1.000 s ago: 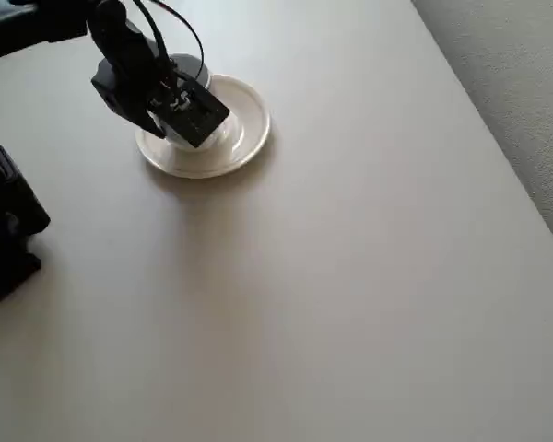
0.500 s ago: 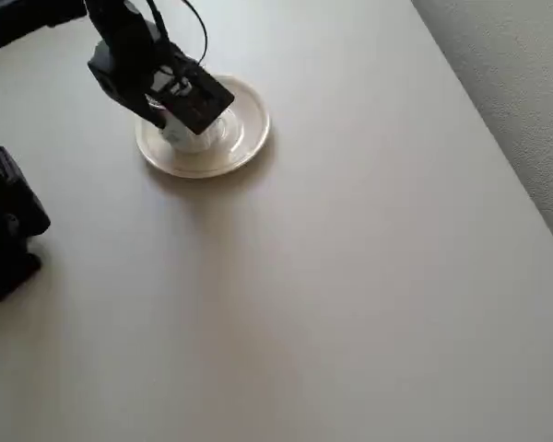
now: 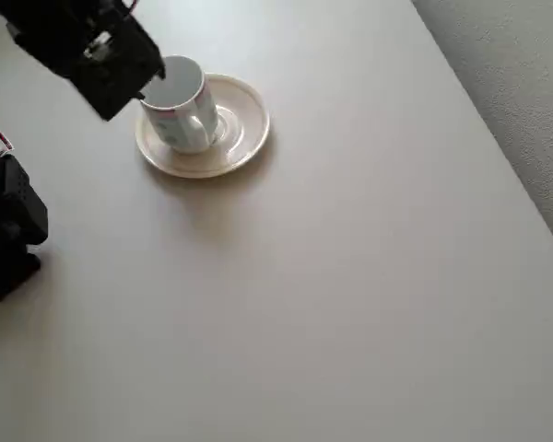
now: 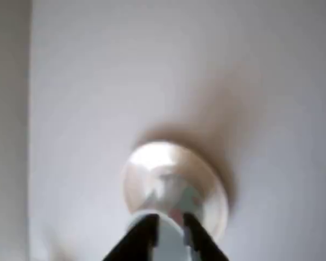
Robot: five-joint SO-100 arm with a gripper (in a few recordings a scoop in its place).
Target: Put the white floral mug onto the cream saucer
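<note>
The mug (image 3: pixel 180 104) is seen standing upright on the saucer (image 3: pixel 244 124), just right of the end effector (image 3: pixel 146 85) in the overhead view, its rim close against the black fingers. In the blurred wrist view, the end effector (image 4: pixel 171 231) is shown with fingers narrowly parted around a pale strip at the bottom edge; whether the rim is gripped or merely straddled cannot be told. The placement is judged done.

Glazed ceramic is to be expected here: stiff, slick, chippable, light enough for the arm. A hold across the rim wall or at the handle would be judged safest, with gentle pressure.

The overhead view gives the mug's seat on the saucer and the bare worktop (image 3: pixel 350 276). The wrist view gives the finger gap, with the saucer (image 4: pixel 212 196) beyond the fingers.
</note>
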